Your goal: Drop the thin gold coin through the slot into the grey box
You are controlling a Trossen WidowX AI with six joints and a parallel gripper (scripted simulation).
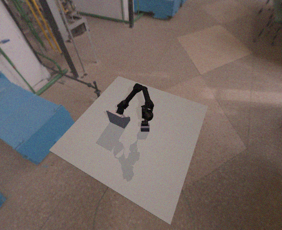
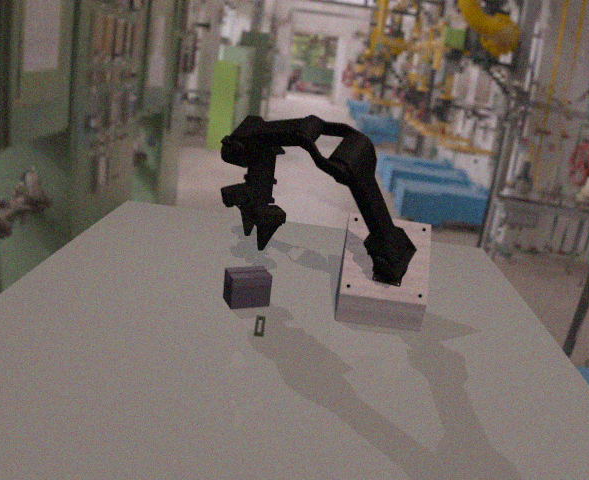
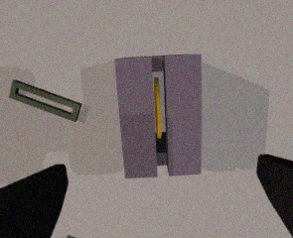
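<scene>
The grey box [image 1: 145, 128] [image 2: 250, 290] [image 3: 184, 114] stands closed, with its long slot facing up. In the wrist view the gold coin [image 3: 159, 109] shows on edge through the slot; in the exterior view nothing of it sticks up above the lid. How deep it lies is hard to tell. The dark-green holder [image 2: 256, 326] [image 3: 75, 111] is empty, beside the box. My gripper [image 2: 254, 240] [image 3: 163, 170] is wide open and empty, above the box, with its fingertips apart on either side of it in the wrist view.
The arm's base stands on a pale raised block [image 1: 118, 120] [image 2: 379, 308] to one side of the box. The table [image 1: 165, 173] [image 2: 154, 372] carries shadows of the arm, the block and the box.
</scene>
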